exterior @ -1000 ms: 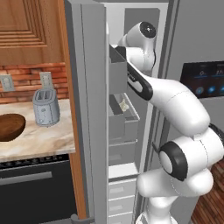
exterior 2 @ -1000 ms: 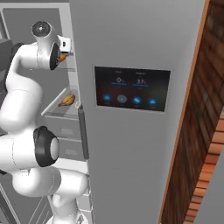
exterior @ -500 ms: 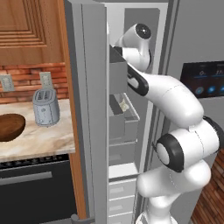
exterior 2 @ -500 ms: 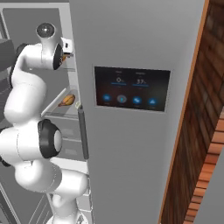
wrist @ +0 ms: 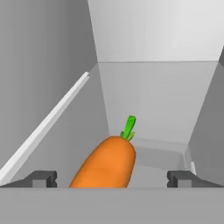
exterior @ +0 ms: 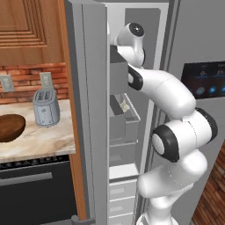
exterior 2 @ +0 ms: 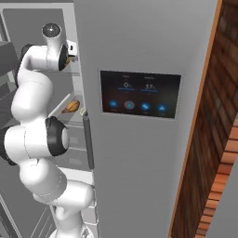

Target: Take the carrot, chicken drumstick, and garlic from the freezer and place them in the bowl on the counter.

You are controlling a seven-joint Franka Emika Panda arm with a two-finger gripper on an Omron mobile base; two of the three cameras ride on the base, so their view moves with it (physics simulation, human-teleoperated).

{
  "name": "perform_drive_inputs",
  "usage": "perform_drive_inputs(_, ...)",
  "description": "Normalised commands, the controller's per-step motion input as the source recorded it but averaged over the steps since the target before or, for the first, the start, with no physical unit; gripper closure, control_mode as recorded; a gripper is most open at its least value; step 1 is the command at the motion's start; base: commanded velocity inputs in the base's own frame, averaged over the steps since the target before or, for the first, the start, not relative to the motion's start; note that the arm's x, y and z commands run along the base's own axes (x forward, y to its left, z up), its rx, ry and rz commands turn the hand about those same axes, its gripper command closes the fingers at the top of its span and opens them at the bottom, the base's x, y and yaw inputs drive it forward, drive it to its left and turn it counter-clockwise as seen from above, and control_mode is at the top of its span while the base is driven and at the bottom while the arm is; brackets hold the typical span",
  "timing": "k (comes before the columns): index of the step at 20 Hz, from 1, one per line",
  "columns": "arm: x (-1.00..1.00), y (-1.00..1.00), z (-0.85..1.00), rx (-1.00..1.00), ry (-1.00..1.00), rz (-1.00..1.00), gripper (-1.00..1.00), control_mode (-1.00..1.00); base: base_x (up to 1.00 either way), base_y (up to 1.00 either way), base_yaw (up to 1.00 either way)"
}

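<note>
Three items to fetch, none in the bowl [exterior: 9,127] on the table [exterior: 39,143] yet. You've got the arm high inside the freezer [exterior: 127,57]. Risk: close too early & the carrot [wrist: 105,164] squirts off its shelf, as the taper's slick. Fingers [wrist: 41,178] spread wide, carrot lying between them, green top pointing away, untouched.

- Carrot [wrist: 108,162]: stubby, bright orange, green top pointing away from the hand, lying between the two spread fingertips, nearer the left one.
- Chicken drumstick [exterior 2: 71,106]: golden-brown, on a freezer [exterior: 88,110] shelf below the hand.
- Bowl [exterior: 9,127]: dark wooden, on the counter, well left of the arm.
</note>
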Motion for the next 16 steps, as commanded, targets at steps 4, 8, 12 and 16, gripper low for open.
perform_drive_inputs(4, 0.41, 0.19, -0.06, 0.0, 0.12, 0.0, -1.0, -1.0, 0.0, 0.0, 0.0)
perform_drive_inputs(8, 0.18, 0.07, -0.24, 0.0, 0.14, 0.0, -1.0, -1.0, 0.0, 0.0, 0.0)
perform_drive_inputs(12, 0.0, 0.01, -0.36, 0.0, 0.2, -0.01, 1.0, -1.0, 0.0, 0.0, 0.0)
perform_drive_inputs(16, -0.18, 0.0, -0.31, 0.0, 0.09, -0.05, 1.0, -1.0, 0.0, 0.0, 0.0)
